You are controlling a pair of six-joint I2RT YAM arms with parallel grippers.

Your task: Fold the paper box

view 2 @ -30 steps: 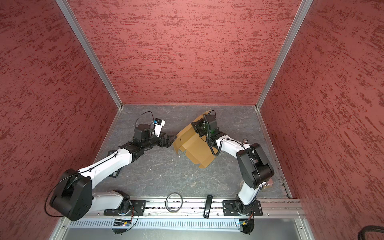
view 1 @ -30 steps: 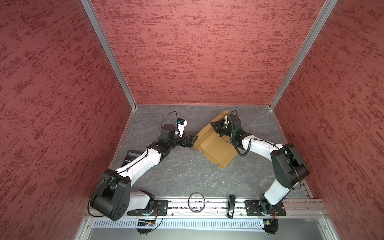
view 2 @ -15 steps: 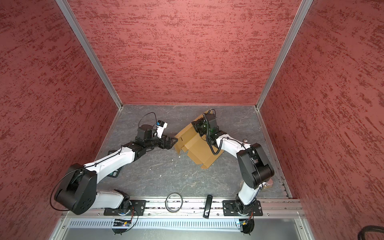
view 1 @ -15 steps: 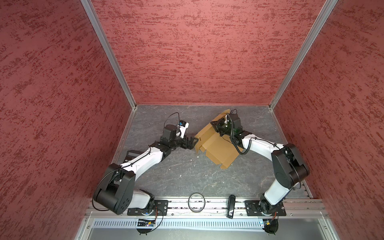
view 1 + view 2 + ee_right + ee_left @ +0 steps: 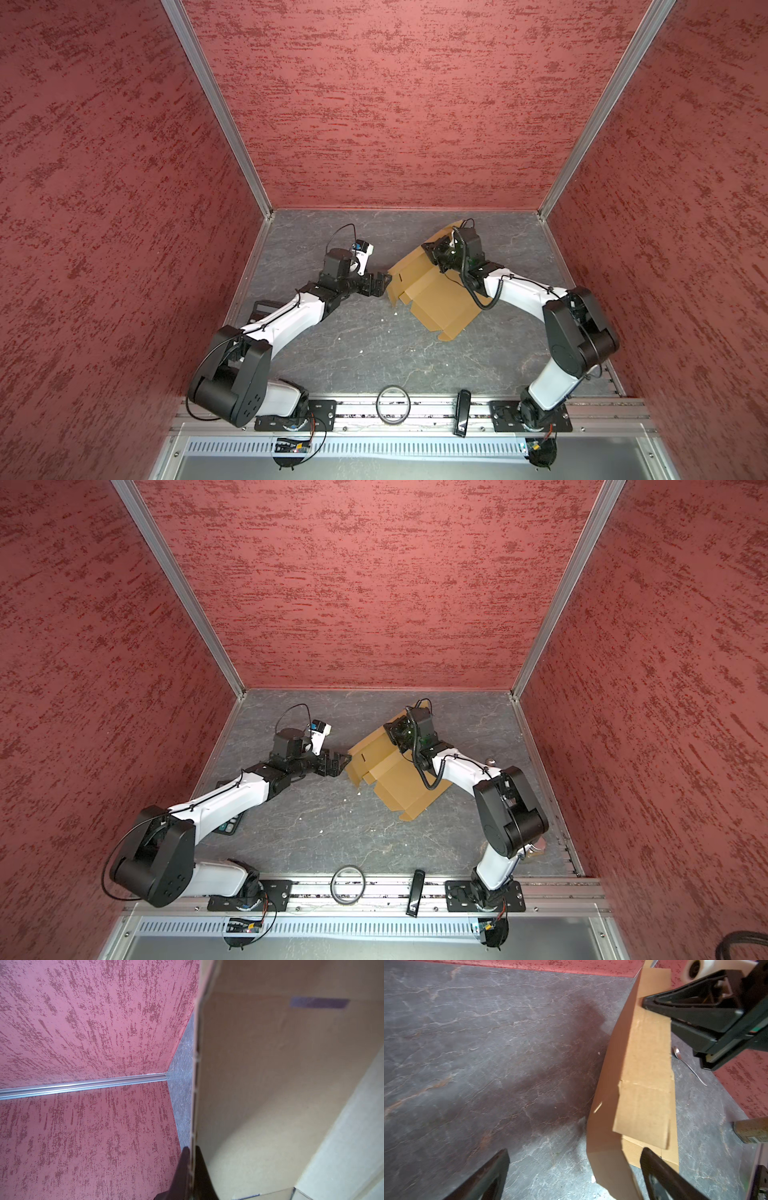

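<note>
The left gripper [image 5: 380,286] is being held wide open at the centre of both top views, just beside the left corner of the paper box [image 5: 440,301]. In the left wrist view its two fingers [image 5: 654,1167] are being kept far apart at the bottom of the frame. The lower end of the box's upturned flap [image 5: 604,1147] is being framed between them, and contact cannot be told.

The right gripper [image 5: 435,254] is being kept clenched on the box's raised far edge, upper right of centre in both top views. In the right wrist view that cardboard edge is being pinched between the dark fingertips [image 5: 184,1159] at bottom centre.

The box is being propped partly open on the grey table [image 5: 353,353], right of centre, with its near panel lying flat.

Being counted:
- two arms
- two grippers
- one box
- one spoon [image 5: 687,1066], at the right of the left wrist view
- one ring [image 5: 393,404] and one black bar [image 5: 462,411], on the rail at the bottom of both top views
</note>
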